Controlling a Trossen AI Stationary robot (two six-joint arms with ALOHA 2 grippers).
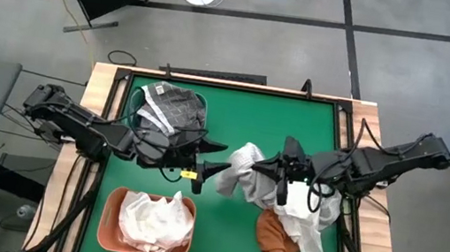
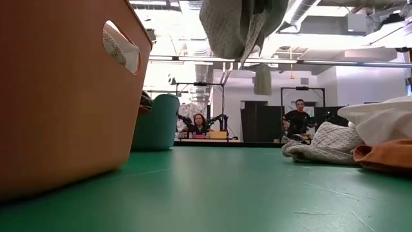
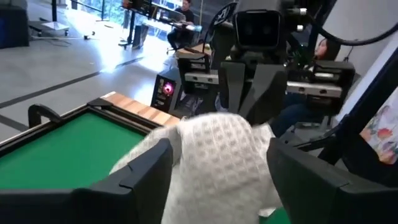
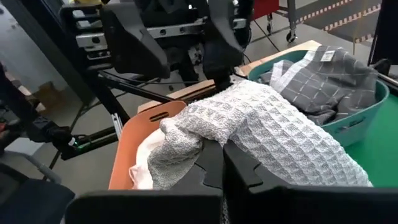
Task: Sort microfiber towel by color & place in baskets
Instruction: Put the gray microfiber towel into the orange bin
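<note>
Held aloft over the middle of the green table mat (image 1: 235, 119): a pale waffle-weave microfiber towel (image 1: 246, 167), stretched between the two grippers, clear of the surface in the low view, where only its hanging underside (image 2: 239, 26) shows at the top edge. Right gripper (image 4: 214, 158) pinched shut on one end of that cloth, fingers pressed together beneath the folds; left gripper (image 3: 217, 168) at the other end, its fingers (image 3: 140, 171) standing apart on either side of the fabric with the cloth draped between them, so apparently not clamping yet. Looks like a handover or an untangling in mid-air. Already sorted, judging by the layout: grey towels with white grid lines (image 1: 170, 107) in the teal rounded plastic tub (image 1: 202, 105) at about 11 o'clock on the table, white crumpled cloths (image 1: 159, 221) in the salmon orange plastic tub (image 1: 111, 216) at about 7 o'clock. Left to do: the lifted pale towel, plus a heap at 4 o'clock holding a rust orange cloth (image 1: 274, 241) and further white or pale cloths (image 1: 309, 232). Roughly midway, as a guess. Hard to tell: how many cloths lie in the heap, partly covered by the right arm; whether anything plain dark grey sits under the grid-lined pieces; the far tub in the low view, mostly blocked by the near orange wall.
</note>
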